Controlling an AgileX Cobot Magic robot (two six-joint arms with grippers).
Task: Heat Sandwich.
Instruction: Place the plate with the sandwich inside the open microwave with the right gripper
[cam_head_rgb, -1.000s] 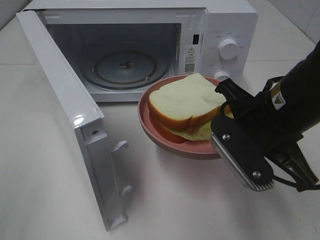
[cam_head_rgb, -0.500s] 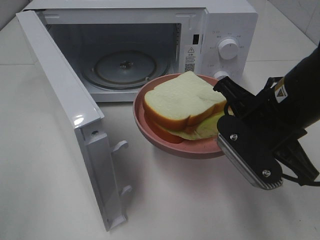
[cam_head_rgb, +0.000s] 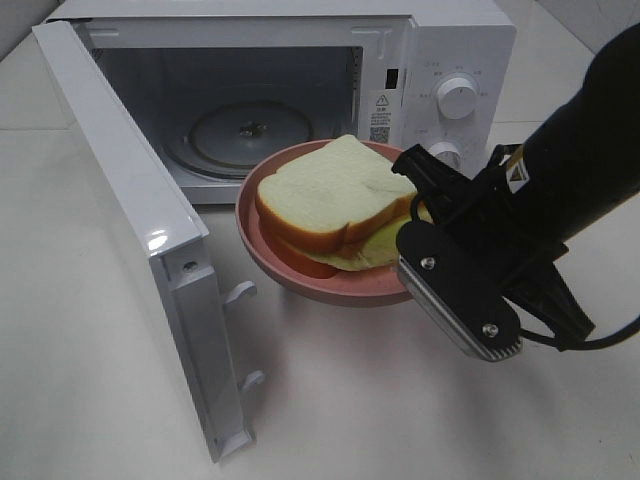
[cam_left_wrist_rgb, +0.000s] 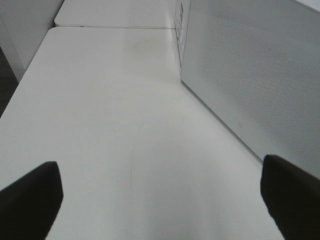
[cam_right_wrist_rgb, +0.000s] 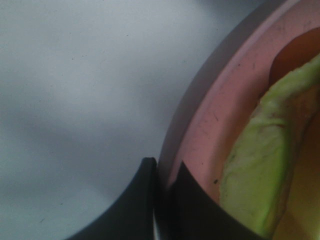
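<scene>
Mid-frame, the thick white-bread sandwich (cam_head_rgb: 325, 200) with green filling lies on a round pink plate (cam_head_rgb: 300, 283) before the open white microwave (cam_head_rgb: 455, 45). The right claw (cam_head_rgb: 430, 212) clamps the plate's rim; the left claw (cam_left_wrist_rgb: 160, 200) gapes empty.

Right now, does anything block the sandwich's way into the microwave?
Nothing visible. The door is swung wide, the cavity holds only its turntable; the right gripper holds the plate with the sandwich in front of it.

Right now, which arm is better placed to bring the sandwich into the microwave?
Right. The right hand is shut on the rim of the pink plate, with the sandwich on it, in front of the open microwave. The left hand is open and empty, over the table.
</scene>
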